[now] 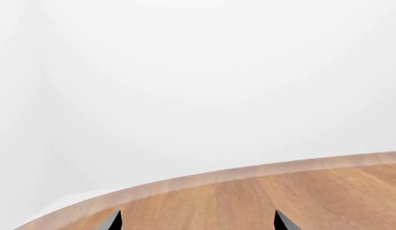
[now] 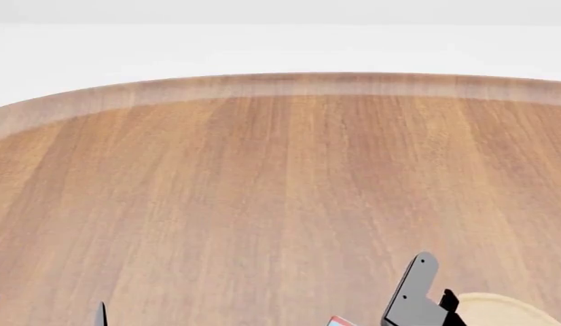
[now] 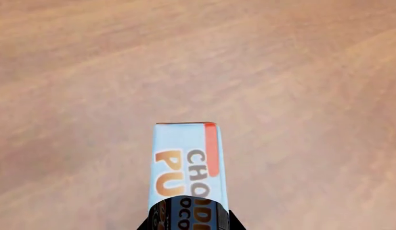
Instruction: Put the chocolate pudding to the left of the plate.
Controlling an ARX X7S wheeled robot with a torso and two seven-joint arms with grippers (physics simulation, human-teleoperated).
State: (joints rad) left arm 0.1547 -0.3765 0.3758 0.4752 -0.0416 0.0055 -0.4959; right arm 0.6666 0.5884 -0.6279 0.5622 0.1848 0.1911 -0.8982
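On the table (image 2: 280, 190): wide round top of brown wood, straight grain, paler band along the curved edge; smooth and flat.
Progress: judged as midway; carton already grasped and seemingly carried, not yet put down.
Chocolate pudding (image 3: 187, 163): held at the right gripper (image 3: 190, 215), seen from above against bare wood; whether lifted or touching the table could not be told.
Carton look: small rectangular box, light blue face, orange and brown letters, red stripe along one side; sharp edges, probably thin cardboard, so likely light and easy to crush.
Right gripper state: fingers closed narrow on both sides of the carton.
Plate (image 2: 516, 309): only a pale wooden round part visible at the lower edge of the head view, just beside the right arm.
Carton in head view: a small red corner (image 2: 339, 320), left of the arm and the plate.
Left gripper (image 1: 198, 221): two dark fingertips spread wide apart over the table edge, holding nothing.
Left to do: lowering the carton onto free wood left of the plate, then releasing.
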